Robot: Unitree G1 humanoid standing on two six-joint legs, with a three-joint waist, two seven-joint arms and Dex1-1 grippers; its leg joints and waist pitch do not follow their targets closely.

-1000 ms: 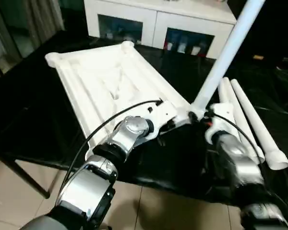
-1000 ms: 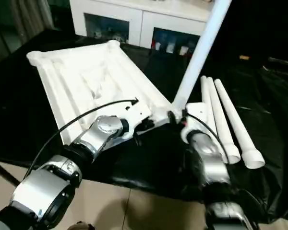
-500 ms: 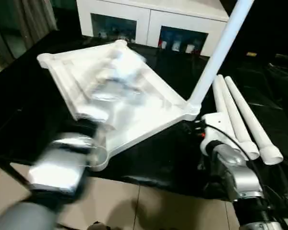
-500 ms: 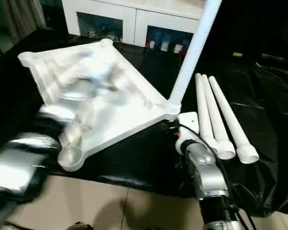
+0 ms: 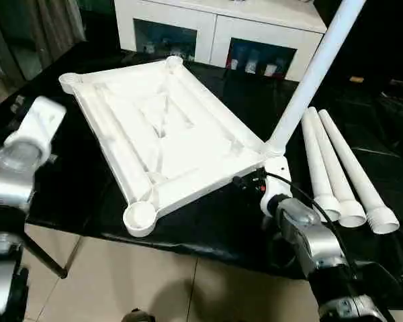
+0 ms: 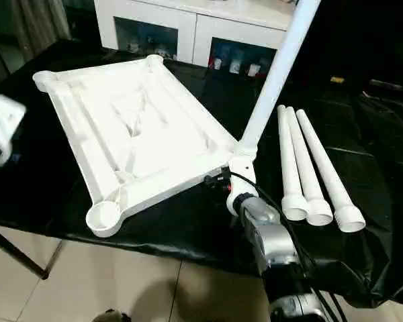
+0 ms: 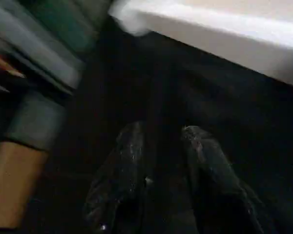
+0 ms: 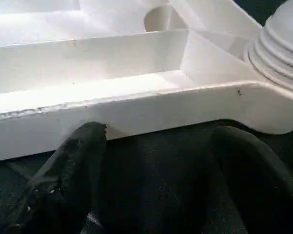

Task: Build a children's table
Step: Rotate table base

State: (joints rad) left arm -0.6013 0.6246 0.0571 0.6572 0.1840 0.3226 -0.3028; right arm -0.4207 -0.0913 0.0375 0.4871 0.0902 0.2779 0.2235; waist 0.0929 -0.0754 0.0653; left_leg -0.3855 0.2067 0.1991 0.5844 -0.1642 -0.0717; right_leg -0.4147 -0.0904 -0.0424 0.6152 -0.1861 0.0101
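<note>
The white tabletop (image 5: 188, 144) lies underside up on the black-covered table, ribs and round corner sockets showing. One white leg (image 5: 310, 79) stands in its near-right socket, leaning up to the right. Three more legs (image 5: 341, 176) lie side by side to the right. My right gripper (image 8: 161, 134) is open, its fingers spread just in front of the tabletop's near edge beside the standing leg's ribbed base (image 8: 283, 44). It holds nothing. My left arm (image 5: 20, 154) is off at the far left, away from the tabletop. The left gripper (image 7: 163, 131) hangs over black cloth, fingers apart and empty.
A white glass-door cabinet (image 5: 215, 27) stands behind the table. The table's front edge (image 5: 188, 251) drops to a tiled floor. The near-left socket (image 5: 140, 216) sits close to that edge. Black cloth at the far right is rumpled.
My left arm has swung away from the tabletop's near edge out to the far left, and its fingers have parted. The right gripper stays open by the leg's corner. The camera has barely shifted.
</note>
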